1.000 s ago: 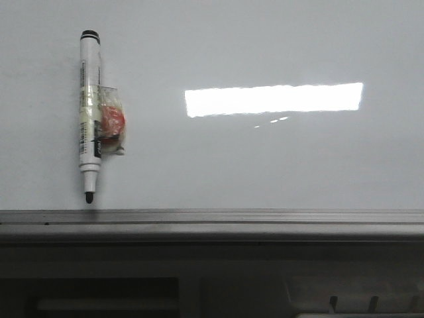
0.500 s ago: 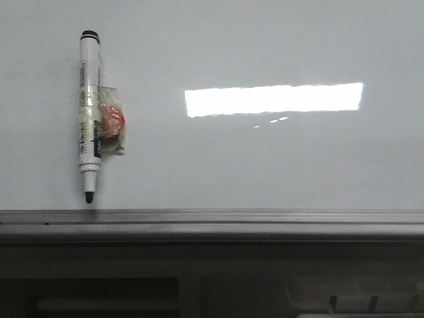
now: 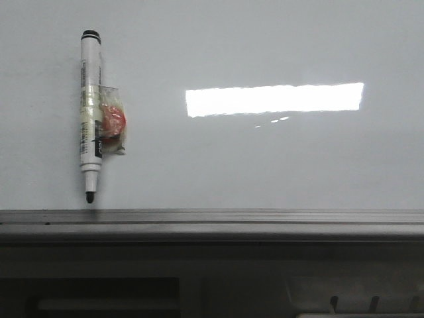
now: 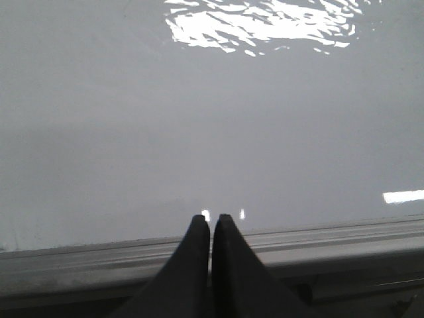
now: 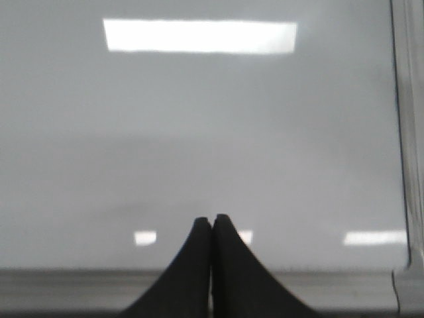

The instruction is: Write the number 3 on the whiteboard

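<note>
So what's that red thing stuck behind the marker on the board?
A red round piece in clear tape, beside the marker, against the whiteboard. Its back is hidden, so how it grips cannot be seen.

front view shifted a hair, marker (image 3: pixel 91 112) and light reflection (image 3: pixel 274 99) barely displaced

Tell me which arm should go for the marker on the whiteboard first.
Probably the left. The marker hangs on the whiteboard's left side, the left arm's side. Both the left pincer and right pincer are shut and empty; neither wrist view shows the marker.
</note>
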`<state>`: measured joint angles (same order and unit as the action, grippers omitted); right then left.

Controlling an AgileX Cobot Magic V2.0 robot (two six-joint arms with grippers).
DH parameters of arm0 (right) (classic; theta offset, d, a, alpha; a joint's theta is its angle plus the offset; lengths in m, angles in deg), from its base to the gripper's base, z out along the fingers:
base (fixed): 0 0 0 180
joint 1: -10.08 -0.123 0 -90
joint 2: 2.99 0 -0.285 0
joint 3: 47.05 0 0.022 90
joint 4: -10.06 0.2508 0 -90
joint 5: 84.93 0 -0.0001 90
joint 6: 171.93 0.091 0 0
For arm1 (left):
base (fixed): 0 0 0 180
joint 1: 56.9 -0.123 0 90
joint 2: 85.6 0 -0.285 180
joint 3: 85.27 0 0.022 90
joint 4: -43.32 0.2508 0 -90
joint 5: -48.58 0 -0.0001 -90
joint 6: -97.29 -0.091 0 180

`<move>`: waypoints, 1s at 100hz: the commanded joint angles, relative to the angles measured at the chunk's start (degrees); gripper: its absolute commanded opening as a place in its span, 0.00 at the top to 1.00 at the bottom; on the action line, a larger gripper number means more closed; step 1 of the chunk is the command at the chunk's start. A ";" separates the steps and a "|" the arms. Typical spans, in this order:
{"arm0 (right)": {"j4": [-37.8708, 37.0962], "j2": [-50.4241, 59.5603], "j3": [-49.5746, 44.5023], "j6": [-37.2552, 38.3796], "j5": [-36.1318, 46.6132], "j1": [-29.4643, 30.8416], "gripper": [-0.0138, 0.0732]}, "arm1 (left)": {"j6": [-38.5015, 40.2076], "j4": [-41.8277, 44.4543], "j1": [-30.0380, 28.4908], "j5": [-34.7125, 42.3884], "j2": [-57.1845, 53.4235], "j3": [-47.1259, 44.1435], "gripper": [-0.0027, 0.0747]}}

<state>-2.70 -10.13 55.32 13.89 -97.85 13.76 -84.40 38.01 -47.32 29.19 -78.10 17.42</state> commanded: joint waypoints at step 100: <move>10.14 -6.05 19.88 20.24 6.38 -2.19 0.84 | -16.10 -19.65 1.03 1.97 9.56 24.36 0.99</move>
<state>10.57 -12.01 68.65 34.33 -91.64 13.05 -96.85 8.77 -46.74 36.33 -74.77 33.86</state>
